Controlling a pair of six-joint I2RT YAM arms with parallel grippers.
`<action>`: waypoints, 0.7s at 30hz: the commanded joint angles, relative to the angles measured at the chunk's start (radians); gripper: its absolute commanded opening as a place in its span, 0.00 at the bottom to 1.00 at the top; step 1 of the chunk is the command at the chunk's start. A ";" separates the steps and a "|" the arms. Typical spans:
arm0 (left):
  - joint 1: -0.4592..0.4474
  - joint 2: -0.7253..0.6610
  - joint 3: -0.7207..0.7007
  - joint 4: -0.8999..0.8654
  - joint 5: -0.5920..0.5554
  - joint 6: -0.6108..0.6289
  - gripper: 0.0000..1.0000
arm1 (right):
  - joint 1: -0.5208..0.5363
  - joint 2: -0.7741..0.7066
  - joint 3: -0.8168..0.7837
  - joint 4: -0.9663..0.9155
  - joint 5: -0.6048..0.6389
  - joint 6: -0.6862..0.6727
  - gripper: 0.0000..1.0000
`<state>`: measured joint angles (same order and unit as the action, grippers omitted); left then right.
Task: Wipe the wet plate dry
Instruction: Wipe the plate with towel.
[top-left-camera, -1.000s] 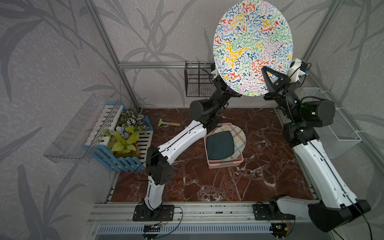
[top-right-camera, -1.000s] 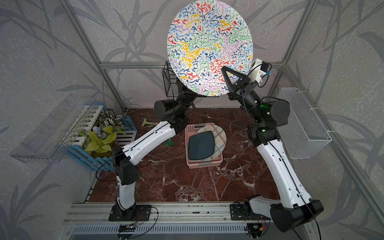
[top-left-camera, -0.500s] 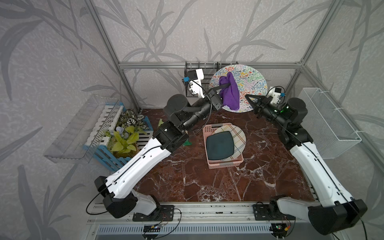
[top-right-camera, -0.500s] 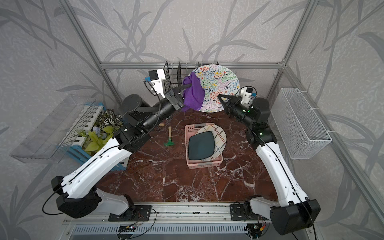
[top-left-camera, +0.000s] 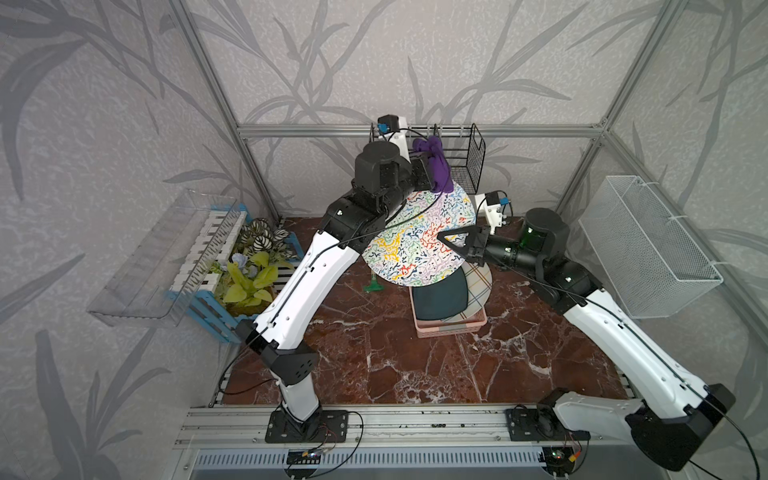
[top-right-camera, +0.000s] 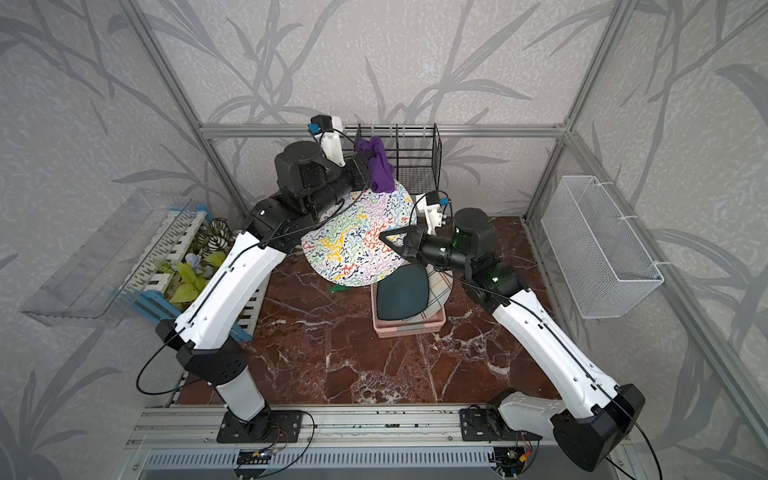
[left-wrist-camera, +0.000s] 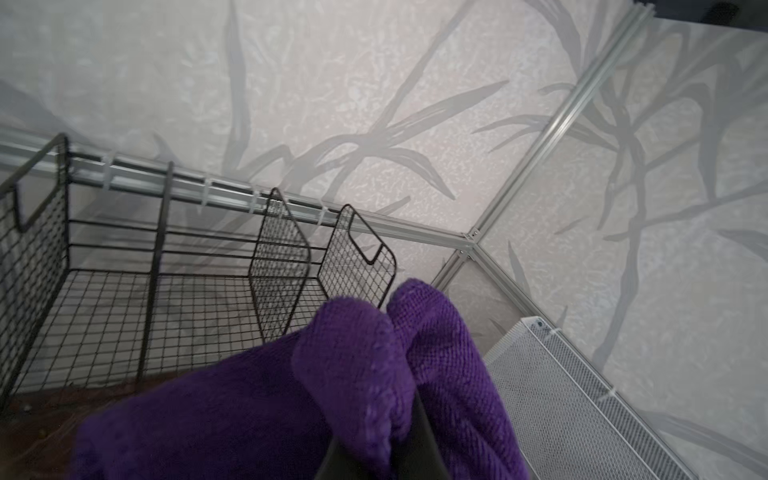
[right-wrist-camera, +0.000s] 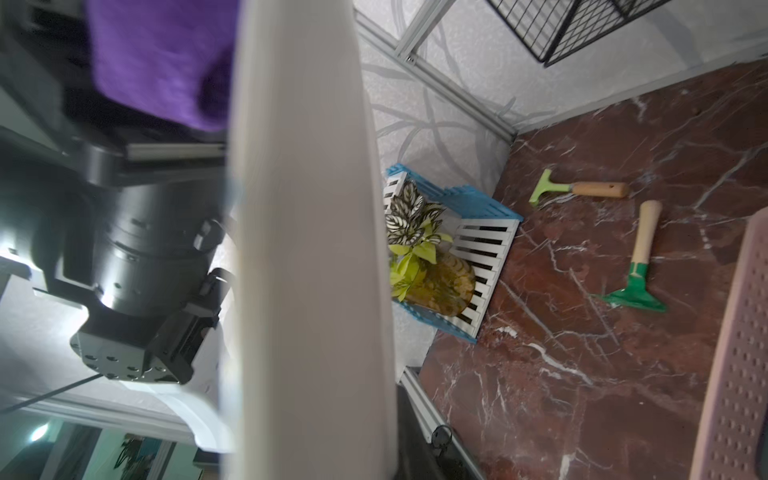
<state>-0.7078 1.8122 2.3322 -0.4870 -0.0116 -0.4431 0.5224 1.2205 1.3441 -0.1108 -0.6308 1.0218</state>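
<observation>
Lowered nearer and tilted flatter than half a second ago, the patterned plate (top-left-camera: 411, 245) now hangs over the pink rack (top-left-camera: 451, 328) on the table (top-left-camera: 374, 357), with the right jaws clamped on its right rim. The left jaws grip the purple cloth (top-left-camera: 438, 168) at the plate's far edge.

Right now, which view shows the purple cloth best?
Left wrist: purple cloth is close and sharp, weave visible. Both top views show it small at the far rim of the plate; right wrist, a blurred patch.
</observation>
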 joint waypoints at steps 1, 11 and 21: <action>-0.090 0.102 0.009 -0.276 0.139 0.107 0.00 | -0.111 -0.022 0.083 0.239 0.013 0.058 0.00; -0.024 -0.217 -0.615 -0.018 0.081 -0.033 0.00 | -0.143 -0.082 0.025 0.411 -0.054 0.190 0.00; 0.145 -0.123 -0.423 0.008 0.360 0.038 0.00 | 0.010 -0.082 0.071 0.259 0.012 0.055 0.00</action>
<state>-0.4999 1.5654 1.8473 -0.3527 0.1955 -0.4877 0.5434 1.2224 1.3136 -0.1181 -0.5632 1.1305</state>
